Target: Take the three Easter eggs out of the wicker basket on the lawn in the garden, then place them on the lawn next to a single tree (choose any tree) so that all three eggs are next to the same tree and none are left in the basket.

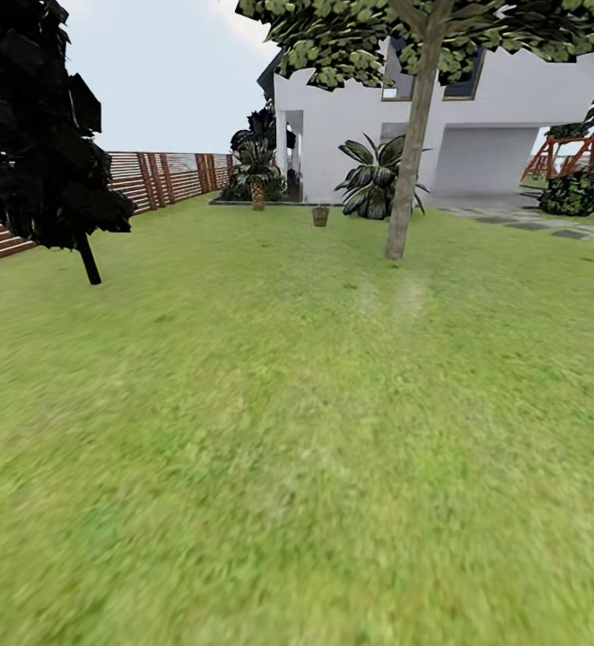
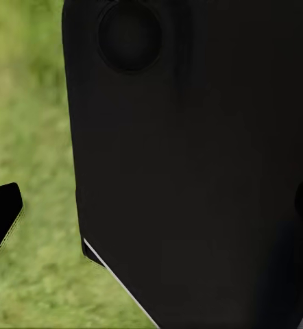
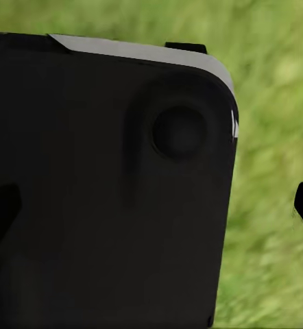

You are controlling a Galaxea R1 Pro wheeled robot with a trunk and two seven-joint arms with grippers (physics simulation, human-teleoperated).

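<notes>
You are looking over a wide, flat lawn (image 1: 270, 431) of soft, blurred green grass that runs back to a white house (image 1: 512, 117). At about twelve o'clock, far off and just short of the house, the wicker basket (image 1: 320, 215) stands upright on the grass as a small brown woven shape; it is too small to tell what lies inside. At one o'clock a tree (image 1: 411, 152) with a smooth, pale grey-brown trunk leans slightly under a leafy crown, well apart from the basket. A brown slatted fence (image 1: 153, 179) lines the ten o'clock side, with a dark-leaved tree (image 1: 46, 126) before it. In each wrist view a smooth black housing blocks the sight over grass, so you cannot tell how far either claw is open or whether it holds anything.
</notes>
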